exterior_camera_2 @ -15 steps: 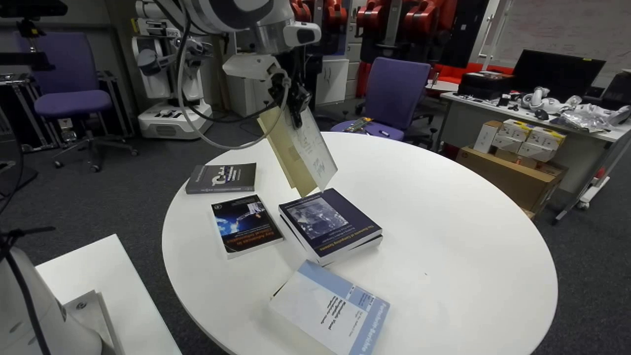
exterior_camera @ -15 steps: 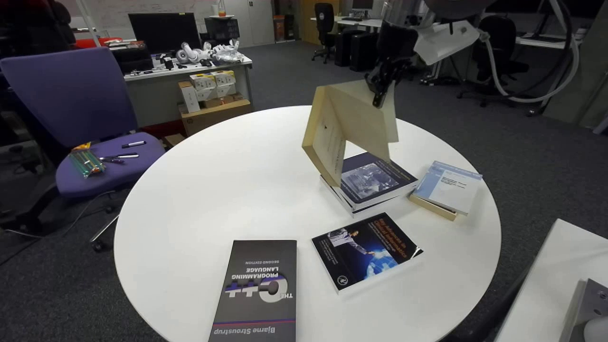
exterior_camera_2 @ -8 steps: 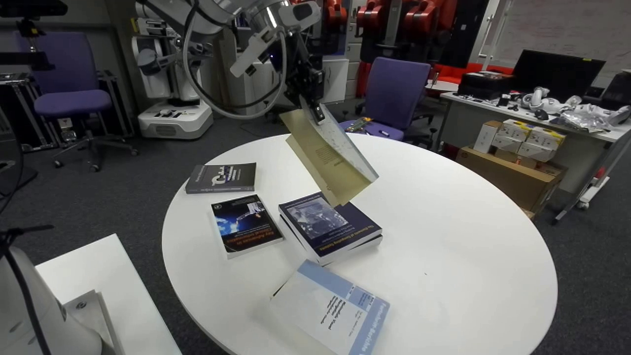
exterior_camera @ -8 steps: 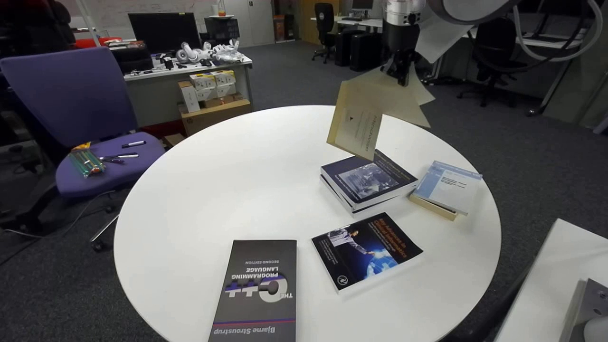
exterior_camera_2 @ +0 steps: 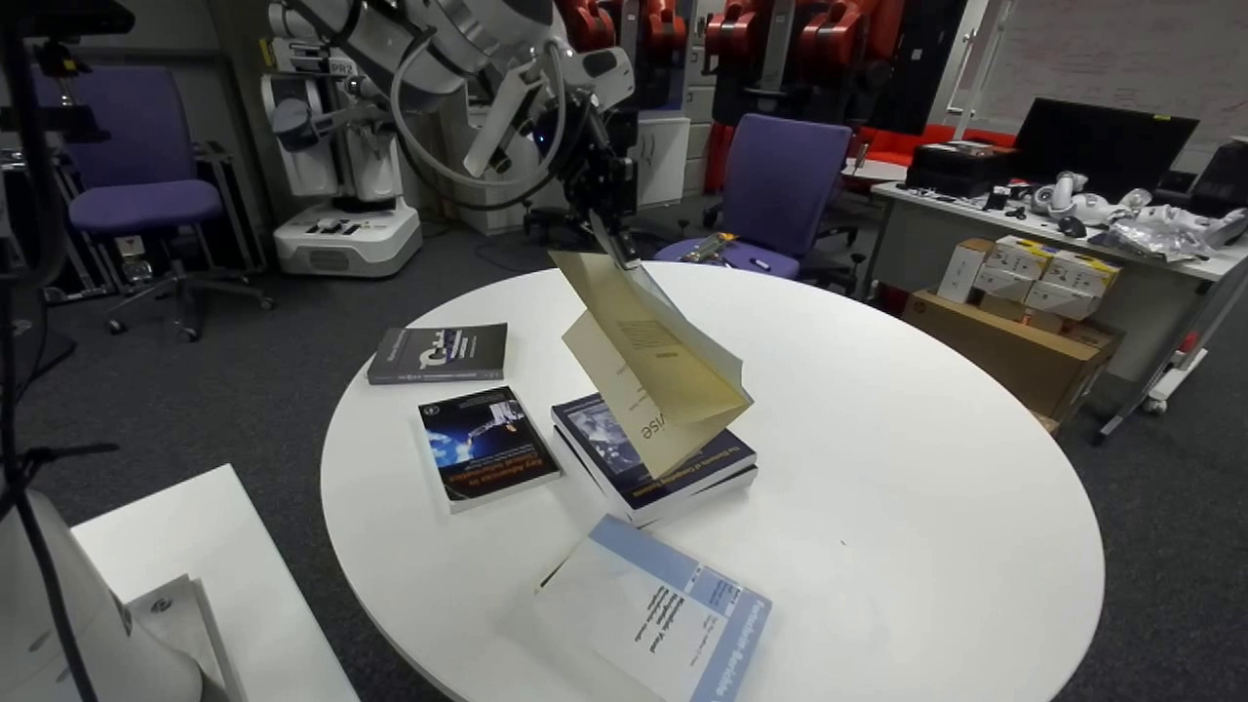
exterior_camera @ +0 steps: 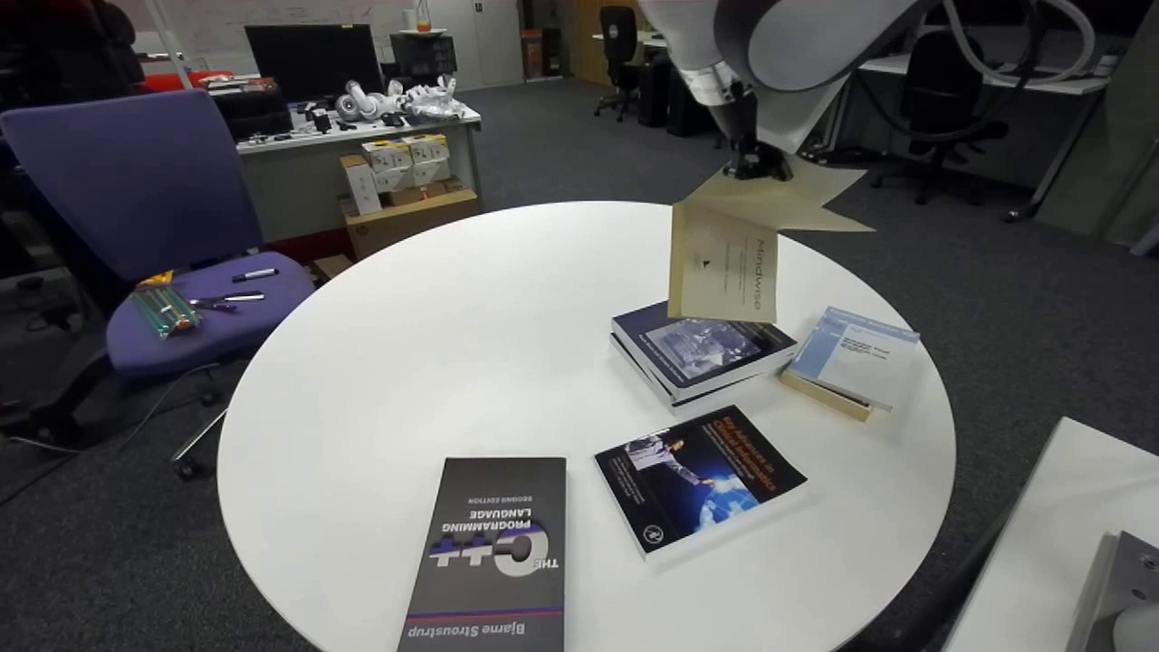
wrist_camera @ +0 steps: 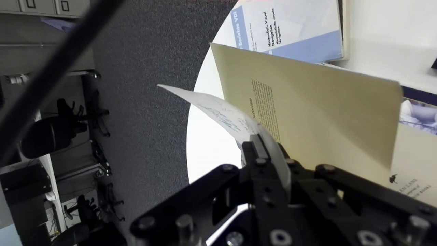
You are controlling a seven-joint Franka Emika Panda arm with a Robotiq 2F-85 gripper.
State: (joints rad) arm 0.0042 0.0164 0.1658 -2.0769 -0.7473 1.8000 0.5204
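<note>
Wrist view: gripper pinching leaf of open book, long axis left-right, head leftward.

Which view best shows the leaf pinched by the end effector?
The wrist view: up close, the leaf with bluish marks bends in the grip of the end effector. Both exterior views show it smaller, those marks indistinct; in an exterior view, a yellowish page covers much of it.

The held book partly hides the navy book.
</note>
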